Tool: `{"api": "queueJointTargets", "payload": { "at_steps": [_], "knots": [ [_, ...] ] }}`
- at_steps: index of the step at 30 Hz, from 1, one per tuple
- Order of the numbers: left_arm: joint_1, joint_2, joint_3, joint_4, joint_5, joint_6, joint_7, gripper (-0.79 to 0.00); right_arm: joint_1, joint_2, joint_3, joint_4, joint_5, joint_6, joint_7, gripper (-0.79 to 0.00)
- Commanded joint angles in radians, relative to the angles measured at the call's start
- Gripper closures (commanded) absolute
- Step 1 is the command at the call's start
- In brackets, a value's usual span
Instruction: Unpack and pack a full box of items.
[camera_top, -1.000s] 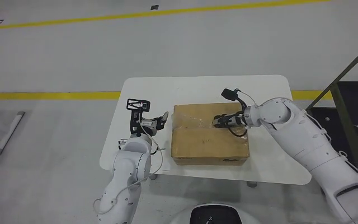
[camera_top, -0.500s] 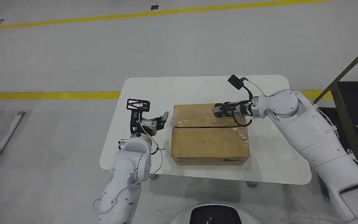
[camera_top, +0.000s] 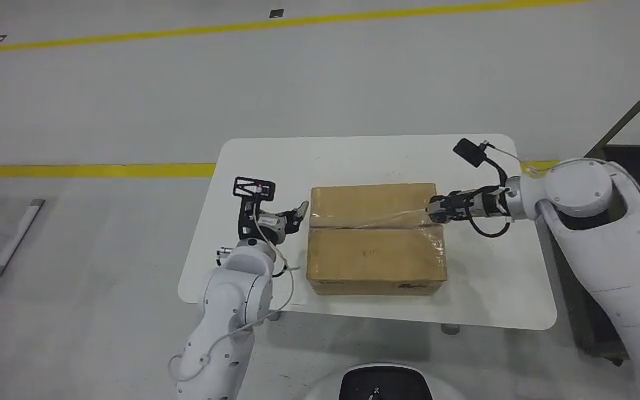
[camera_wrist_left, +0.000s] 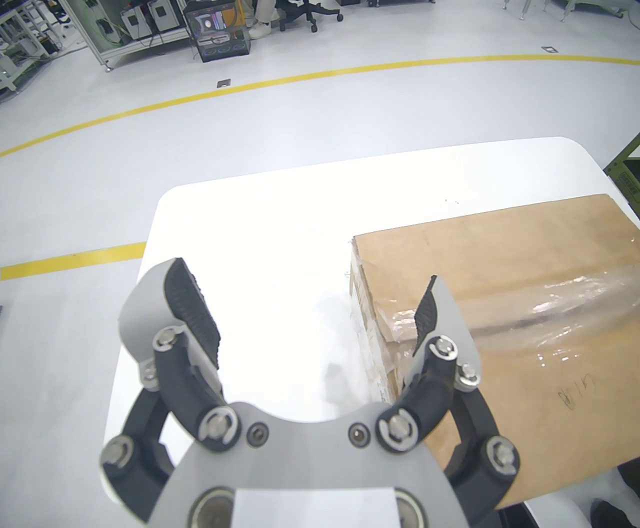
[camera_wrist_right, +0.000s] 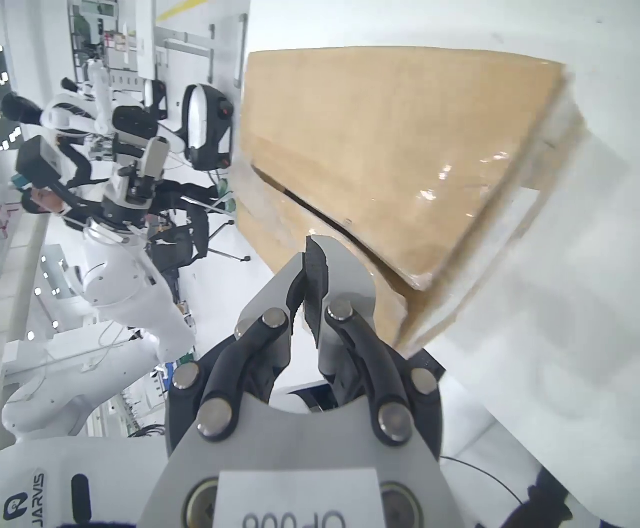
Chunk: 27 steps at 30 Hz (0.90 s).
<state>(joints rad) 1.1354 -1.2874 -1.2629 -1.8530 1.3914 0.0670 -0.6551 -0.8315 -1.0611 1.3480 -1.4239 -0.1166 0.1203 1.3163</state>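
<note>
At the right end of the cardboard box (camera_top: 375, 258) mid-table, the right gripper (camera_top: 437, 208) is clamped shut on clear tape (camera_top: 408, 212) stretched from the seam; the left gripper (camera_top: 283, 217) gapes empty beside the other end. Unsealing looks underway: next, pull the strip free

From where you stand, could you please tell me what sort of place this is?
Probably a robotics lab or factory test floor: yellow floor lines, equipment racks along the wall, and more white robot hardware parked in the background.

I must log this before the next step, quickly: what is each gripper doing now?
Left gripper: open, empty, beside the cardboard box.
Right gripper: shut on the clear tape strip stretched from the box.
</note>
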Motion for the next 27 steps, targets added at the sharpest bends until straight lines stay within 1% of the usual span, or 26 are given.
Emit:
{"api": "queueJointTargets", "payload": {
  "at_steps": [1, 3, 4, 5, 6, 7, 8, 10, 14, 17, 22, 27],
  "knots": [
    [-0.006, -0.002, 0.010, 0.006, 0.003, -0.004, 0.002, -0.785, -0.015, 0.007, 0.018, -0.007, -0.003, -0.001, 0.000, 0.000],
    [-0.014, -0.004, 0.022, 0.013, 0.005, -0.010, 0.002, -0.671, -0.026, 0.011, 0.022, -0.011, -0.012, -0.008, -0.003, 0.000],
    [-0.018, -0.005, 0.028, 0.015, 0.006, -0.015, 0.002, -0.557, -0.029, 0.013, 0.022, -0.011, -0.017, -0.008, -0.002, 0.000],
    [-0.023, -0.006, 0.034, 0.018, 0.010, -0.018, 0.002, -0.376, -0.031, 0.014, 0.020, -0.012, -0.021, -0.009, -0.003, 0.000],
    [-0.027, -0.007, 0.040, 0.020, 0.010, -0.021, 0.001, -0.317, -0.032, 0.015, 0.015, -0.013, -0.021, -0.011, -0.003, 0.000],
    [-0.031, -0.008, 0.046, 0.021, 0.011, -0.028, 0.001, -0.219, -0.032, 0.015, 0.009, -0.014, -0.026, -0.016, -0.004, 0.000],
    [-0.035, -0.009, 0.051, 0.023, 0.013, -0.030, 0.001, -0.172, -0.031, 0.016, 0.000, -0.014, -0.037, -0.022, -0.003, 0.000],
    [-0.042, -0.011, 0.064, 0.025, 0.015, -0.039, -0.003, 0.000, -0.026, 0.018, -0.016, -0.012, -0.068, -0.034, -0.006, 0.000],
    [-0.054, -0.015, 0.094, 0.035, 0.036, -0.055, -0.018, 0.000, -0.015, 0.023, -0.029, -0.011, -0.102, -0.046, 0.005, 0.000],
    [-0.062, -0.020, 0.120, 0.044, 0.040, -0.066, -0.029, 0.000, -0.005, 0.031, -0.032, -0.022, -0.178, -0.054, -0.001, 0.000],
    [-0.074, -0.028, 0.158, 0.056, 0.028, -0.084, -0.046, 0.000, 0.000, 0.037, -0.046, -0.040, -0.221, -0.063, 0.000, 0.000],
    [-0.091, -0.035, 0.180, 0.064, -0.006, -0.109, -0.060, 0.000, 0.006, 0.040, -0.065, -0.041, -0.236, -0.063, 0.006, 0.000]
  ]
}}
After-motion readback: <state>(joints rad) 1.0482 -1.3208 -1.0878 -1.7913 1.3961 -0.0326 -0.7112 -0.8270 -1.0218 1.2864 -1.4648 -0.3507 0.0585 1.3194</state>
